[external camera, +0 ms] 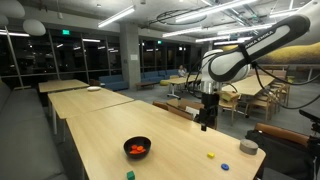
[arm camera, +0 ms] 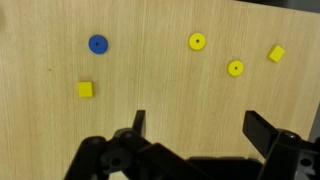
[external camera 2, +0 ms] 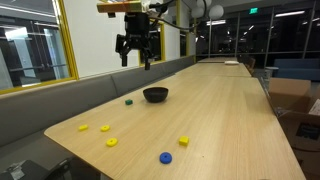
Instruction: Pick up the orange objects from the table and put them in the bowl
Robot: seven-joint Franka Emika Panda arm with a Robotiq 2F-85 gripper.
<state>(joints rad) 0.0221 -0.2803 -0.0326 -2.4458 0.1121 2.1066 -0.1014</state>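
Up close, the long pale light-wood worktop [external camera 2: 230,120] is smooth and matte, with fine straight grain running along its length. On its near end in an exterior view lie a flat round blue disc [external camera 2: 165,157], a small yellow cube [external camera 2: 183,141] and three flat yellow pieces [external camera 2: 105,128], all apart from one another. From above, the wrist view shows the blue disc and two round yellow ones each with a small dark centre.

Farther along sits a tiny green piece [external camera 2: 128,101], and just beyond it, to the right, a small round black bowl [external camera 2: 155,95], shallow and dark all over. Several orange-red rounded pieces [external camera: 137,150] lie inside the bowl. A grey round cup-like container [external camera: 248,147] stands near the worktop's right edge.

The black metal pincer [external camera 2: 135,60] hangs in the air above the worktop, clear of the bowl. Its fingers [arm camera: 138,125] are spread wide, with only bare wood between them.

Beyond, more pale tables [external camera: 70,88] stand in a row. A yellow-framed glass wall [external camera 2: 40,45] closes the left side, and long strip lights [external camera: 115,18] cross the ceiling.
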